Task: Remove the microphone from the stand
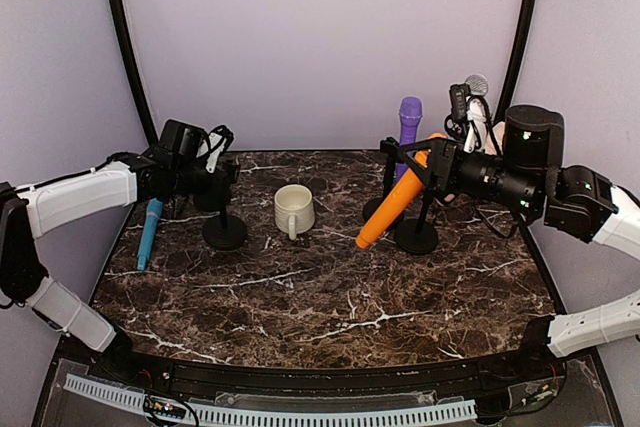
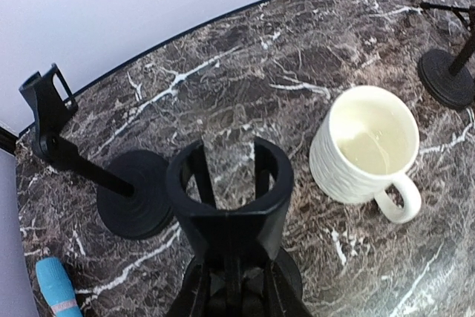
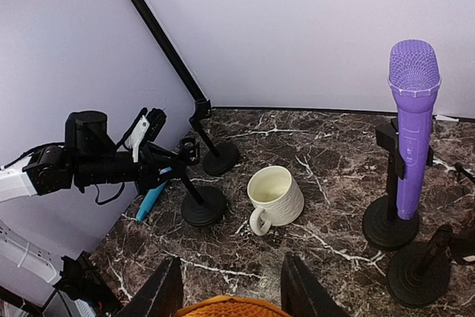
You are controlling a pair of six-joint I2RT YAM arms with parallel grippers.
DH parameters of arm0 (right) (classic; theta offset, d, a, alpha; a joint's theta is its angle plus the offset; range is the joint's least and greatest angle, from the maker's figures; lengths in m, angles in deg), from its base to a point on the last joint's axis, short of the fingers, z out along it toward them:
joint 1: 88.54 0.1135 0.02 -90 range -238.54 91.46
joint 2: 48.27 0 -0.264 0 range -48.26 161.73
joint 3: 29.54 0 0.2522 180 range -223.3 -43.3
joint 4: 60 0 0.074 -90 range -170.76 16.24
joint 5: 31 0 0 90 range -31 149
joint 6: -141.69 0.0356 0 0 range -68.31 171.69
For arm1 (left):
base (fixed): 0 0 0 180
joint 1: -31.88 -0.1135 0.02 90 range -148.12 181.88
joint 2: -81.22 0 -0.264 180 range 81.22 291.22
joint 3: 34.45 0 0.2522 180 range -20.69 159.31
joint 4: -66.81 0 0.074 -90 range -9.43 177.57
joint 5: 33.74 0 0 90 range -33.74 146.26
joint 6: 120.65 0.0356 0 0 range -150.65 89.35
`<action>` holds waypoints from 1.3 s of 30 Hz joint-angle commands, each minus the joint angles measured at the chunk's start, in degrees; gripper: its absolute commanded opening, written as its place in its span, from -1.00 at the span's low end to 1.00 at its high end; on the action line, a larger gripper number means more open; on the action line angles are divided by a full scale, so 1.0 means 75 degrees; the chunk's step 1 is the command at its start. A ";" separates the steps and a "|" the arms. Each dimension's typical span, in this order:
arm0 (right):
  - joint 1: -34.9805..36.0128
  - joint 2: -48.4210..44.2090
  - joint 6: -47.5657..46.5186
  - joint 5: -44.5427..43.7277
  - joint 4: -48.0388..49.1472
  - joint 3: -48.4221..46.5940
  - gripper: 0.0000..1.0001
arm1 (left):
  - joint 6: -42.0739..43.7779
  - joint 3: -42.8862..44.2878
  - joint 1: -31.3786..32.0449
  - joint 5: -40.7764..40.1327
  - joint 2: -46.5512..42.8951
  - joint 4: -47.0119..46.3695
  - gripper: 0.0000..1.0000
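Top view: the orange mic [image 1: 392, 212] is held at its upper end by the right claw [image 1: 430, 157], which is closed on it. The mic is a smooth, bright orange, tapering body. It is tilted, with the head up and to the right and the tail down and to the left, over the table [image 1: 330, 297]. Whether the tail touches the table cannot be told. It lies just left of the right stand [image 1: 416, 235], and contact with that stand's clip cannot be made out. A purple mic [image 1: 410, 119] is seen upright behind it. A mug [image 1: 293, 210] stands at mid-table. A blue mic [image 1: 150, 232] lies flat near the left edge. The left claw [image 1: 222, 172] is closed on the top of the left stand [image 1: 224, 232].

Left wrist view: the left stand's ring clip is seen empty, directly ahead of the clamped fingers [image 2: 194, 287]. A further stand [image 2: 137, 192] with an empty clip stands behind it, and the mug is to the right.

Right wrist view: the orange mic's meshed head is seen at the bottom edge, gripped between the two fingers [image 3: 306, 287]. The purple mic is seated upright in its clip. The right stand's base is at the lower right.
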 commanded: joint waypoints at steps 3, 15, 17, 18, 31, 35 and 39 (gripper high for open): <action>0.0012 0.0100 0.0125 0.0117 0.0578 0.0049 -0.69 | 0.0230 0.1325 -0.0416 0.0448 0.0900 -0.1341 -1.00; 0.0012 0.0191 0.0222 0.0246 0.0707 0.0096 -0.69 | -0.0064 0.2872 -0.0976 0.0984 0.2785 -0.2353 -1.00; 0.0009 0.0171 0.0261 0.0265 0.0728 0.0137 -0.69 | -0.0174 0.3001 -0.1041 0.1109 0.2987 -0.2491 -1.00; 0.0012 0.0168 0.0272 0.0266 0.0739 0.0157 -0.69 | -0.0272 0.3033 -0.1087 0.1175 0.3111 -0.2556 -1.00; 0.0012 0.0153 0.0297 0.0246 0.0717 0.0221 -0.69 | -0.0453 0.3194 -0.1192 0.1291 0.3639 -0.2605 -1.00; 0.0012 0.0170 0.0299 0.0234 0.0705 0.0203 -0.69 | -0.0360 0.3184 -0.1204 0.1233 0.3613 -0.2490 -0.55; 0.0012 0.0168 0.0302 0.0232 0.0695 0.0189 -0.69 | -0.0267 0.3121 -0.1204 0.1314 0.3347 -0.2350 0.19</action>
